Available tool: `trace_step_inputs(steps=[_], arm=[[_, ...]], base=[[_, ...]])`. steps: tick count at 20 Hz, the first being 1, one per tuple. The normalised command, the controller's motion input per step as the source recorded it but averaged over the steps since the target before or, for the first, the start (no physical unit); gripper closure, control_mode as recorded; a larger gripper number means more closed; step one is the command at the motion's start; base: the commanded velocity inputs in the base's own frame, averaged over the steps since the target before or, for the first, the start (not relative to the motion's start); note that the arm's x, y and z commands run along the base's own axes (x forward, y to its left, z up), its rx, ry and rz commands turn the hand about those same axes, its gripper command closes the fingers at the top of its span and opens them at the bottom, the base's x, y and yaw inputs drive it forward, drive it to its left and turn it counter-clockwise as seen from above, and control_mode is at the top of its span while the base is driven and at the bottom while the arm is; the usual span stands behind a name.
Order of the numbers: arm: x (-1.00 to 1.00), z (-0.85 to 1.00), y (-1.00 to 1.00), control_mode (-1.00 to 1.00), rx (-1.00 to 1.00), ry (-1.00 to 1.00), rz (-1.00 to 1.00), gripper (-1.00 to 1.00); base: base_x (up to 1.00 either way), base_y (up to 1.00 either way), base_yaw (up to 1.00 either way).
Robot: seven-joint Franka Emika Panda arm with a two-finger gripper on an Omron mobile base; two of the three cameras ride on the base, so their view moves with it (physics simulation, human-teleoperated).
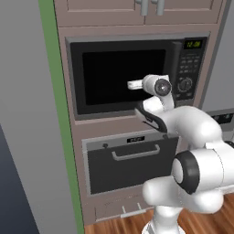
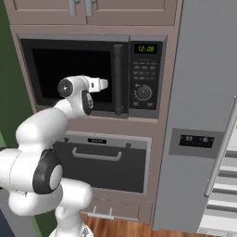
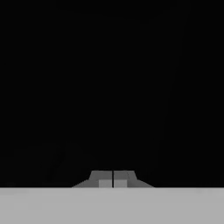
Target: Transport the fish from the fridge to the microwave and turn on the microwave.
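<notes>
The microwave (image 1: 119, 73) (image 2: 69, 65) sits built into the cabinet wall with its dark glass door closed. Its side panel shows green digits (image 2: 145, 48) and a round knob (image 2: 143, 92). My hand (image 1: 153, 85) hovers right in front of the door glass, left of the vertical door handle (image 2: 118, 78). In the hand view my gripper (image 3: 113, 180) is shut, fingertips together with nothing between them, facing dark glass. The fridge (image 2: 203, 92) stands to the right, with a small dark display panel (image 2: 196, 140) and white shelves (image 2: 224, 185) showing at its lower right. The fish is out of view.
A dark oven (image 1: 132, 160) (image 2: 104, 164) with a horizontal handle sits below the microwave. Cabinet doors (image 1: 137, 9) are above it. A green strip and a grey wall (image 1: 27, 114) close the left side. Wooden floor (image 2: 120, 227) lies below.
</notes>
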Motion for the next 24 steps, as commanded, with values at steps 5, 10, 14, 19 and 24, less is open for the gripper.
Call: trace_step_inputs(steps=[5,10,14,19,24], arm=[[0.26,0.2,0.0,-1.0,0.14,0.0,0.11,1.0],[0.2,0.35,0.0,-1.0,0.14,0.01,0.09,1.0],[0.15,0.35,0.01,-1.0,0.11,0.0,0.06,1.0],[0.03,0.37,0.0,-1.0,0.08,0.0,0.01,1.0],[-0.05,0.61,0.0,-1.0,0.02,0.0,0.0,1.0]], base=[[0.0,0.0,0.0],[0.0,0.0,0.0],[0.0,0.0,0.0],[0.0,0.0,0.0],[0.0,0.0,0.0]])
